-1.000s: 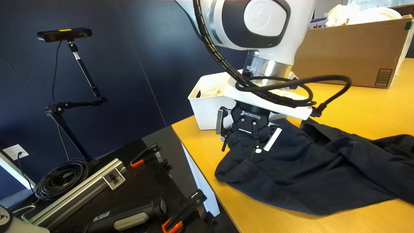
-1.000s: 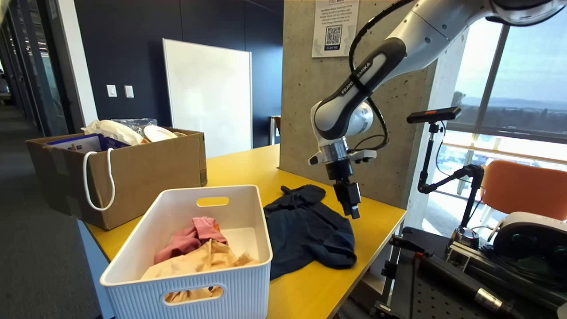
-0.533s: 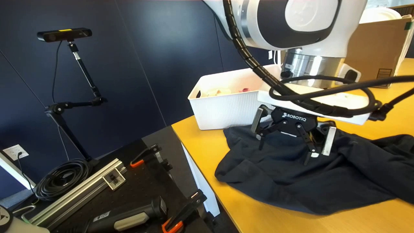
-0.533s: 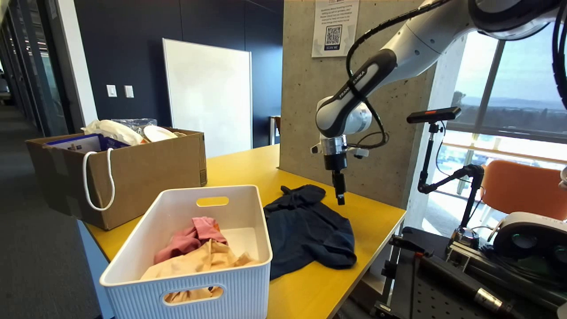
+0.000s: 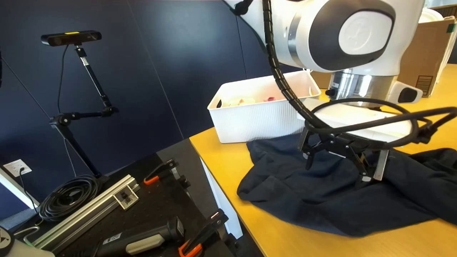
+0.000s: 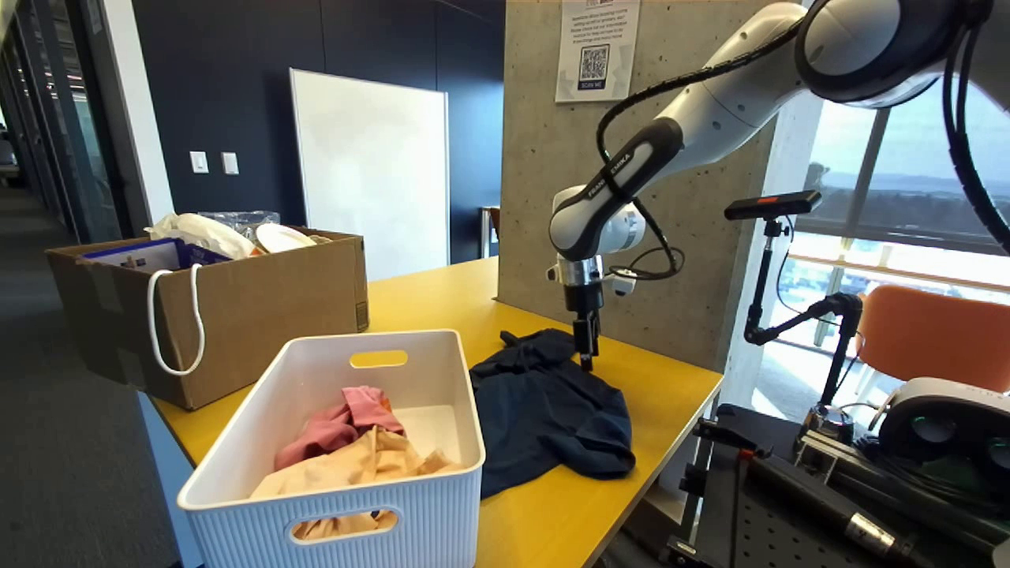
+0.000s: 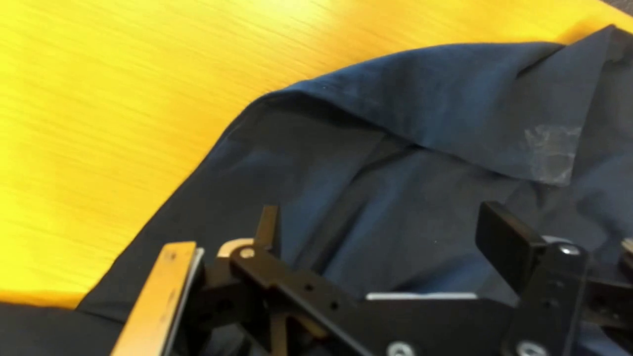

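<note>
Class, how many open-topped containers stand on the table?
2: the white ribbed basket beside the navy garment, and the cardboard box farther back. Smaller ones may be hidden.

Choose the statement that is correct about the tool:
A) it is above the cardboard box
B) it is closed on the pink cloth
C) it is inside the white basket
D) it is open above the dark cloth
D, because in the wrist view the tool has its fingers wide apart, with the dark cloth lying beneath.
</note>
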`<state>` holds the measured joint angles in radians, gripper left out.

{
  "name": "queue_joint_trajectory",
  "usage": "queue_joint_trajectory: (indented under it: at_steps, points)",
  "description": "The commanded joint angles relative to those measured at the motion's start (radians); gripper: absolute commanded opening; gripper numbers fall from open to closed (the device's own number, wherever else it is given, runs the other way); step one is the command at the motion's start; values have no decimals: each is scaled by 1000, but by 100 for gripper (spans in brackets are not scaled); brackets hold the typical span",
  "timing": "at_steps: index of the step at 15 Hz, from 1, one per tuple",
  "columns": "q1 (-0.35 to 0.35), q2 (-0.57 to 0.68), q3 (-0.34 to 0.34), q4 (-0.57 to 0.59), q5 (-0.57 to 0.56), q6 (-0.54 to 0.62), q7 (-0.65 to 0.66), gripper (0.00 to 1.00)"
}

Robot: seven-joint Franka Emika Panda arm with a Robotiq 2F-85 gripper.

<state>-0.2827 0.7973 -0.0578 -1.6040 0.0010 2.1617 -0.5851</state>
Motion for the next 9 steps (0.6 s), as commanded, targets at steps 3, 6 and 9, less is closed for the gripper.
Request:
queue_joint_trajectory:
  at_steps: [3, 6, 9]
  points:
    - [70, 69, -4, 26, -82, 31, 139, 100]
    - [93, 107, -5, 42, -111, 32, 193, 100]
    - [100, 152, 3, 51, -118, 73, 223, 100]
